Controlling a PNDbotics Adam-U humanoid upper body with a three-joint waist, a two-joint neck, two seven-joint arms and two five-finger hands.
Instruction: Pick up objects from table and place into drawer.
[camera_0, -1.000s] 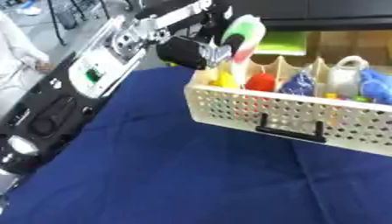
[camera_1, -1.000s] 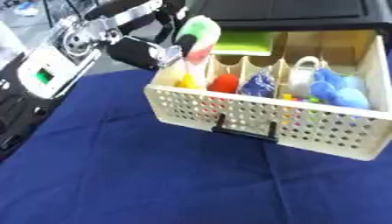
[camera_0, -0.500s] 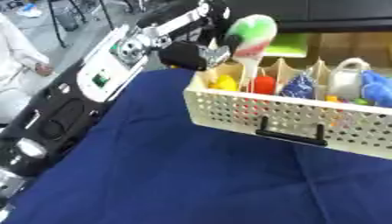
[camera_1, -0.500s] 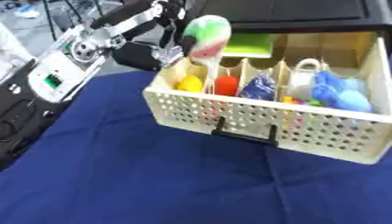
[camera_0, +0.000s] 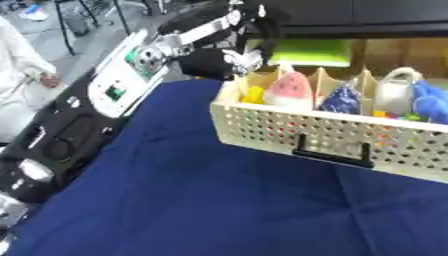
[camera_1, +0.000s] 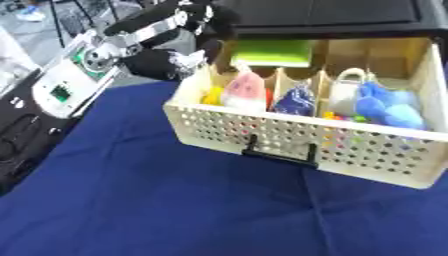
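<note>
in the left eye view, the left hand (camera_0: 229, 59) is at the far left corner of the open drawer (camera_0: 289, 137), just beside its wall. i cannot tell how far its fingers are open, because the hand is dark and partly behind the drawer edge, and i see nothing in it. the pink and white toy (camera_0: 287, 90) sits inside the drawer, in a compartment near the left end, with its top above the front wall. a yellow thing (camera_0: 252, 95) is next to it on the left, a dark blue thing (camera_0: 343, 100) on the right, then a white cup (camera_0: 398, 95) and a light blue soft toy (camera_0: 432, 102). the blue cloth (camera_0: 175, 200) on the table shows no object left on it here.

in the right eye view, the same hand (camera_1: 179, 60) is seen outside the drawer's left wall (camera_1: 197, 82), very near to it. the pink toy (camera_1: 243, 92) leans a little and is higher than the dividers. a green pad (camera_1: 271, 52) lies at the back of the drawer.

i think the risk is this: if the arm pulls away low, the hand may knock the drawer wall and shake the drawer. if the drawer is pushed shut, the tall toy may catch on the black frame (camera_1: 315, 17) above. the right hand is not visible.
</note>
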